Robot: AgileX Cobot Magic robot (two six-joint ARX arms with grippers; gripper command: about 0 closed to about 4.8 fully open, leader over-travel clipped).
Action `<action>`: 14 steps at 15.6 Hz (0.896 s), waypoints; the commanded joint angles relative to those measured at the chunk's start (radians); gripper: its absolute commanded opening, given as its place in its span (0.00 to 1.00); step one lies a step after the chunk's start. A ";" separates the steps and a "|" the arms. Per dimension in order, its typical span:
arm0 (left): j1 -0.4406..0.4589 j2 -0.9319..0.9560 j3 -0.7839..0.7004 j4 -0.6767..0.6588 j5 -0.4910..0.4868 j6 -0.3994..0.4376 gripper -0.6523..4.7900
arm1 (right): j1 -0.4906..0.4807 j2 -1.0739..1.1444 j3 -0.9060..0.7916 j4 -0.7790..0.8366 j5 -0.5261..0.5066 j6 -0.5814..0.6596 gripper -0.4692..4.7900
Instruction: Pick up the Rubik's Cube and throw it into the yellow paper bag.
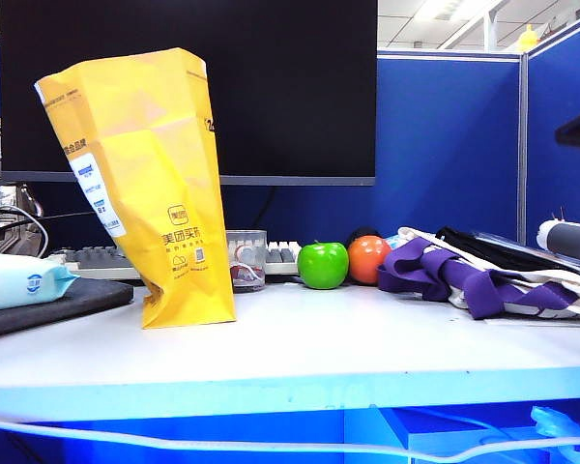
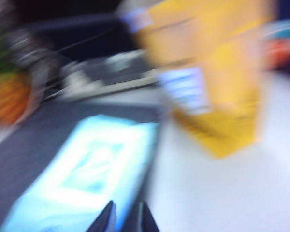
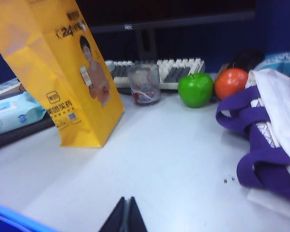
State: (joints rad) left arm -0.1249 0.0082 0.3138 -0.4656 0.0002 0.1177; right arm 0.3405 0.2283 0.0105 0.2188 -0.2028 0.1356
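The yellow paper bag (image 1: pixel 150 184) stands upright on the left of the white table (image 1: pixel 367 338), leaning a little, its top open. The Rubik's Cube is out of view in every frame. My left gripper (image 2: pixel 126 204) hovers over the edge of a blue wet-wipes pack (image 2: pixel 92 169), short of the yellow paper bag (image 2: pixel 217 82). Its jaws stand a narrow gap apart with nothing between them, and that view is blurred. My right gripper (image 3: pixel 126 199) is shut and empty above bare table, with the yellow paper bag (image 3: pixel 53 72) ahead of it. Part of a gripper shows at the right edge of the exterior view.
A green apple (image 1: pixel 323 265), an orange ball (image 1: pixel 368 259) and a glass cup (image 1: pixel 246 259) line up before the keyboard (image 1: pixel 97 257) and monitor (image 1: pixel 290 87). A purple-and-white cloth bag (image 1: pixel 474 275) lies at the right. The wipes pack (image 1: pixel 19 280) rests on a dark mat (image 1: pixel 68 304) at the left.
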 commanded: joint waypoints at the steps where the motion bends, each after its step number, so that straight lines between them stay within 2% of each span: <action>1: 0.095 -0.001 -0.014 0.058 -0.001 -0.002 0.27 | -0.001 -0.096 -0.009 -0.142 -0.001 0.002 0.09; 5: 0.100 -0.001 -0.071 0.153 0.000 -0.002 0.27 | -0.007 -0.227 -0.009 -0.245 -0.001 0.002 0.09; 7: 0.100 -0.001 -0.097 0.192 0.001 -0.002 0.27 | -0.024 -0.226 -0.009 -0.241 -0.001 0.002 0.09; 10: 0.098 -0.001 -0.207 0.375 0.001 -0.002 0.27 | -0.048 -0.226 -0.009 -0.245 -0.001 0.002 0.09; 14: 0.098 -0.001 -0.246 0.382 0.001 -0.002 0.27 | -0.051 -0.226 -0.009 -0.245 0.000 0.002 0.09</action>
State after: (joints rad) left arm -0.0261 0.0078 0.0795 -0.0978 -0.0010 0.1177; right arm 0.2905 0.0017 0.0105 -0.0360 -0.2024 0.1360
